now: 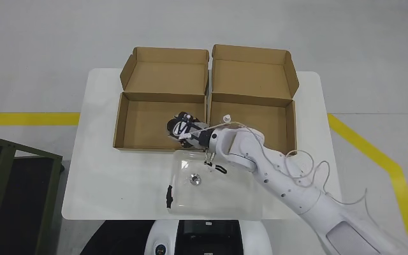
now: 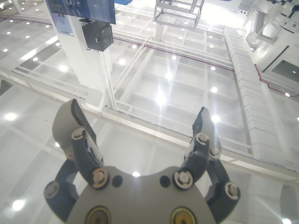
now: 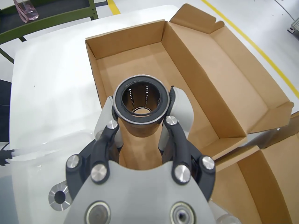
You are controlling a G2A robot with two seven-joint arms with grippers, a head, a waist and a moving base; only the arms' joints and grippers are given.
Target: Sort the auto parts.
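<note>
The right end effector (image 3: pixel 141 104) is pinching a bearing (image 3: pixel 140 121) between its two pale, rounded fingers, which are pressing on opposite sides of the sleeve. The bearing is a short, smooth metal cylinder with a thick black ring at its open end, and rows of tiny balls are showing along its bore. It is hanging over the floor of the left box (image 1: pixel 143 124), toward the side nearest the right box (image 1: pixel 268 121), and it is not touching the cardboard.

Both boxes are shallow, rectangular and made of plain brown corrugated card. They are sitting just beside each other on the glossy white tabletop (image 1: pixel 95 159) with their flapped lids lying folded back, away from the robot.

A clear plastic tray (image 1: pixel 236 197) with rounded corners is lying on the robot's side of the boxes. A small shiny metal disc (image 1: pixel 195 179) with a centre hole is resting in it, and a jagged black piece (image 1: pixel 169 194) is sitting at its left edge.

The left end effector (image 2: pixel 139 108) is pointing up at a white gridded ceiling. Its fingers (image 2: pixel 81 120) are standing spread wide with nothing between them, and their ribbed black pads are facing each other.

Beyond the tabletop's left edge, a green metal shelf (image 3: pixel 46 12) is carrying a translucent pink bottle (image 3: pixel 23 3).
</note>
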